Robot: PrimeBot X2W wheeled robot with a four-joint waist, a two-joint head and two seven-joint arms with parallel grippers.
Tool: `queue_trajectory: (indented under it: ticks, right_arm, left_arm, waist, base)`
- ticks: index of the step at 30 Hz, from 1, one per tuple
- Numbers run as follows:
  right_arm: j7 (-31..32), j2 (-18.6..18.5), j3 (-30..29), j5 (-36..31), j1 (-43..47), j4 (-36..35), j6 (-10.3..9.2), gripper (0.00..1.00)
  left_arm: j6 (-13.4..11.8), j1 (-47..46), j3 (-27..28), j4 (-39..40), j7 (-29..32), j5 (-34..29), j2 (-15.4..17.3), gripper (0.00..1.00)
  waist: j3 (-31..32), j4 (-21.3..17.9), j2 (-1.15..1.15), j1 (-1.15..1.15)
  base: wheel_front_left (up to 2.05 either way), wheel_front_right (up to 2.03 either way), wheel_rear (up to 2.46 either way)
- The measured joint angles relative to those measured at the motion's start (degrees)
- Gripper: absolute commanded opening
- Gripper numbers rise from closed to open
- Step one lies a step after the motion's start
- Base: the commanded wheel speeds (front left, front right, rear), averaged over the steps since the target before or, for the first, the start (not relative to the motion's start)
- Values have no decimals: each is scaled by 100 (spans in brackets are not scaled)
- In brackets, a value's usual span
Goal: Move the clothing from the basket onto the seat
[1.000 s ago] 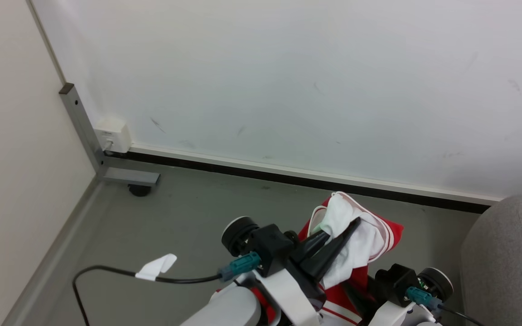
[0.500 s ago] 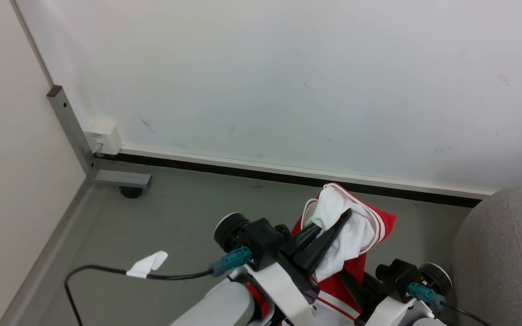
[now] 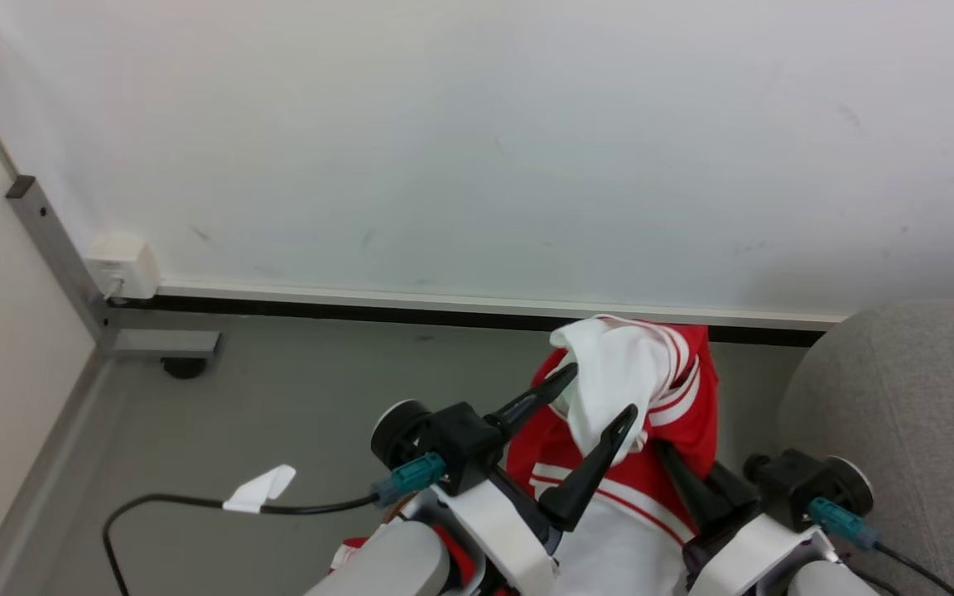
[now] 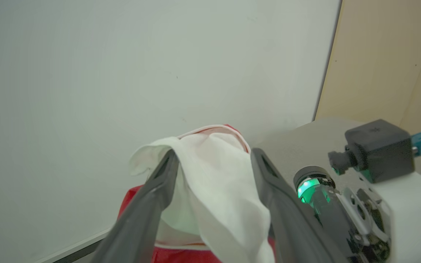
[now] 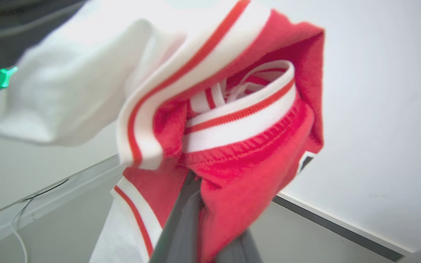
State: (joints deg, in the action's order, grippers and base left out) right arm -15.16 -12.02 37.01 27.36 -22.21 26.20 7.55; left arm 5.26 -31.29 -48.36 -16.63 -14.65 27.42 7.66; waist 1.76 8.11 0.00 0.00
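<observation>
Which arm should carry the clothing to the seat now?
Right. The right gripper is shut on the clothing and sits nearer the seat; the left gripper stands open, white fabric only draped between its jaws.

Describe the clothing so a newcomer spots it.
Under the white wall, look bottom centre. The clothing is pinched in the shut right gripper and drapes across the open left gripper. It alone is bright red with white striped trim.

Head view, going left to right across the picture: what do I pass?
grey metal post → white wall box → white cable tag → the clothing → the seat
</observation>
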Motion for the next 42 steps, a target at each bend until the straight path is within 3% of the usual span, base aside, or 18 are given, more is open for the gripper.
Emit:
queue_trajectory:
  ticks: [10,23,35,42]
  right_arm:
    - [0,-87,-1324,-490,513,-649,0,0]
    - [-1,-347,-2275,-721,907,-1624,0,0]
    - [-1,-461,-2591,-922,1330,-2131,0,0]
    - [-1,-461,-2602,-922,1396,-2157,0,0]
  left_arm:
    - [-25,134,-24,40,-7,87,49,100]
    - [26,315,207,321,-45,-141,92,100]
    - [127,494,485,301,-47,-330,8,100]
    - [175,547,531,224,-47,-436,-63,100]
  waist:
    - [-74,-737,0,0]
    - [-147,-1965,0,0]
    - [-267,-2917,0,0]
    - [-290,-3171,0,0]
  base:
    - [0,0,0]
    - [0,0,0]
    - [0,0,0]
    - [0,0,0]
